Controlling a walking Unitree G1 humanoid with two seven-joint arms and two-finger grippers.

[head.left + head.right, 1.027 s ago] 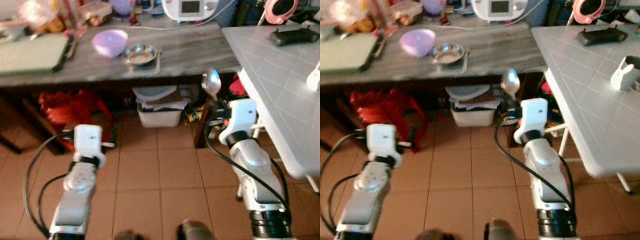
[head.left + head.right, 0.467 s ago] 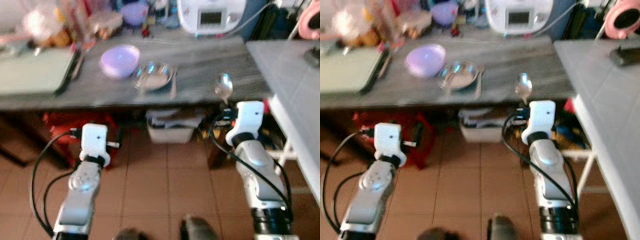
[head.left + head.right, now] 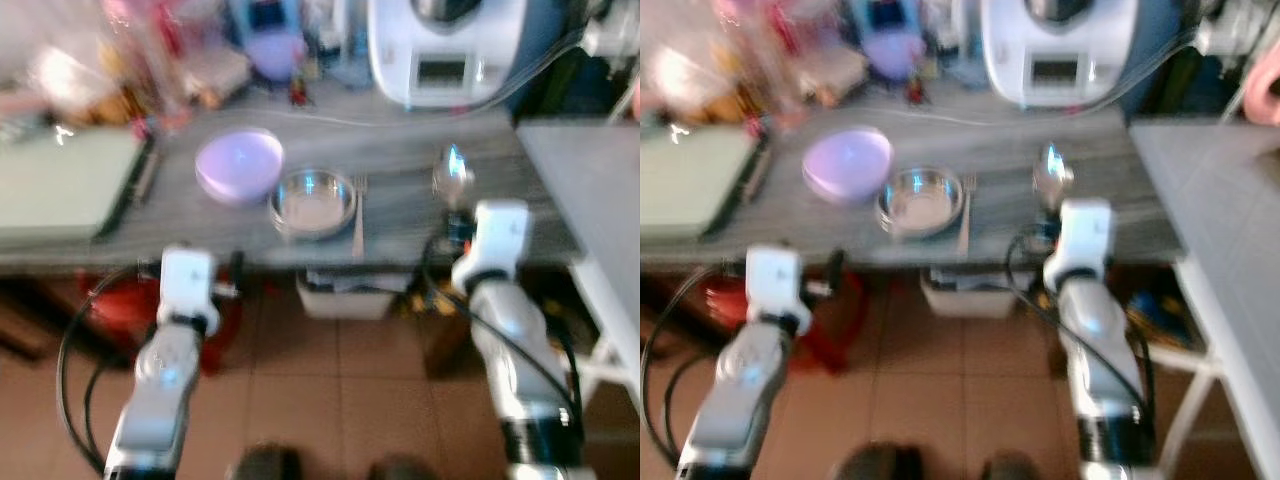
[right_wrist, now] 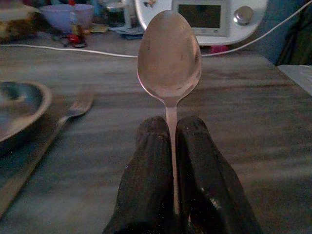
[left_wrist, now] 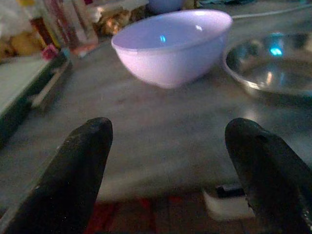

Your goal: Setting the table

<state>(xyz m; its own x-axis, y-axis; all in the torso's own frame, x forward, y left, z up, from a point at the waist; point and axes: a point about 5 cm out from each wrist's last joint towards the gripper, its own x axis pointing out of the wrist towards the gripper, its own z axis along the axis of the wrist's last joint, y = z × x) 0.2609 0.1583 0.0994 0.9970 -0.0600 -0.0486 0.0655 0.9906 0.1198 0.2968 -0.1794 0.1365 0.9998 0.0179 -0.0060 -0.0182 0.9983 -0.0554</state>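
Partly set: shallow round steel dish [image 3: 313, 201] with metal fork [image 3: 358, 212] just beside, on grey stone-look counter [image 3: 400, 150]. Right gripper [image 4: 171, 146] jaws clamped on shiny metal spoon [image 4: 169, 56], raised over counter, unplaced. Left gripper [image 5: 170, 161] jaws apart, empty, facing lilac plastic bowl [image 5: 171, 45].

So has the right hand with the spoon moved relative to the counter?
Yes. The right hand and spoon have come forward over the counter, right of the fork.

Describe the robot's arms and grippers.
Both arms are silver, each ending in a white boxy wrist block, with black cables looping alongside. The left gripper and right gripper each have two long, rounded black fingers.
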